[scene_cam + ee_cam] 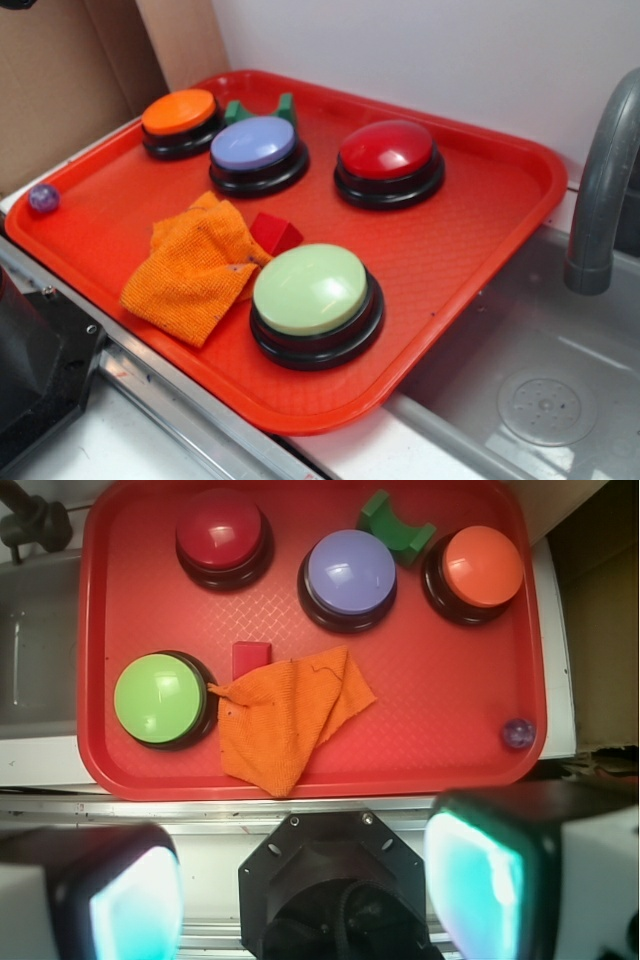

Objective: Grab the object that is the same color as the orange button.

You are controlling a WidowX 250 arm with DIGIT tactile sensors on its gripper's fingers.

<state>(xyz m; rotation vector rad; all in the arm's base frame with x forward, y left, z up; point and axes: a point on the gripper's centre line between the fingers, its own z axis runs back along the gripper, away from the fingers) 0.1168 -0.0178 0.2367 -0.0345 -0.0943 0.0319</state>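
Note:
The orange cloth (195,267) lies crumpled on the red tray (480,240), left of the green button (312,292) and touching the red wedge block (273,232). In the wrist view the cloth (288,718) lies at the tray's near middle. The orange button (179,116) stands at the tray's far left corner, and shows top right in the wrist view (482,568). My gripper (305,895) is high above the tray's near edge, over the robot base, open and empty. It is out of the exterior view.
A purple button (255,150), a red button (388,157) and a green arch block (260,110) stand at the back of the tray. A small purple ball (43,198) rests at the left corner. A sink (540,380) with a grey tap (600,190) lies right.

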